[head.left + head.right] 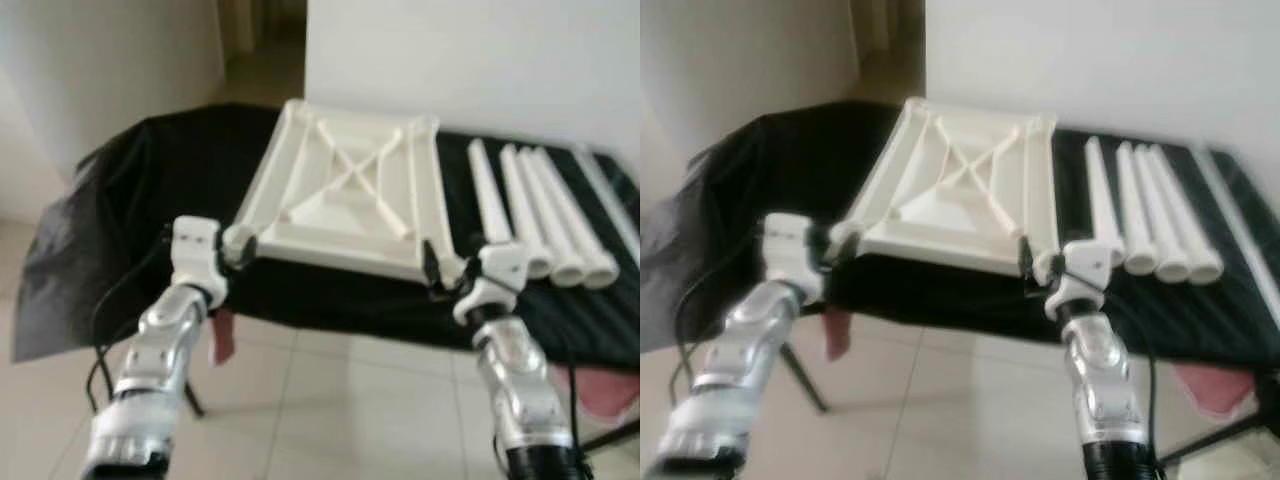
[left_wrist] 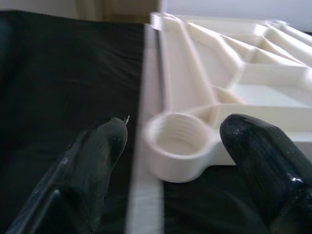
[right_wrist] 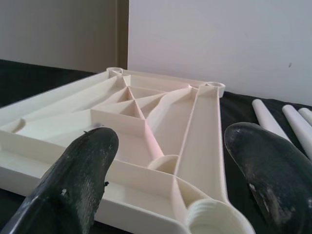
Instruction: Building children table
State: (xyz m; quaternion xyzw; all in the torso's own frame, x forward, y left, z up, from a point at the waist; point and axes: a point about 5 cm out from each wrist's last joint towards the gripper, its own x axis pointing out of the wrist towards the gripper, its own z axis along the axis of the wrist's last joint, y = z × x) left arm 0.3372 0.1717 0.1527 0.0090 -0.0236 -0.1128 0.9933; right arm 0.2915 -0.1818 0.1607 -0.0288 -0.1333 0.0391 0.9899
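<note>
With both arms reaching forward, I see my left gripper (image 1: pixel 238 247) spread wide around the near-left threaded socket (image 2: pixel 176 146), and my right gripper (image 1: pixel 437 268) parted at the near-right corner; neither clamps anything. Beyond them, the cream ribbed plastic tabletop (image 1: pixel 345 185) lies underside-up on the black cloth-covered table (image 1: pixel 150 170), probably so the sockets face up for legs. Four white plastic tube legs (image 1: pixel 535 215) wait beside it.

Both head views are soft with blur. At the right edge of the frame my black cloth (image 1: pixel 120 200) and a pink thing (image 1: pixel 610 392) under it are cut off. My right gripper (image 1: pixel 446 268) covers the tabletop's (image 1: pixel 340 190) near right corner socket. My arms run off the bottom edge.
</note>
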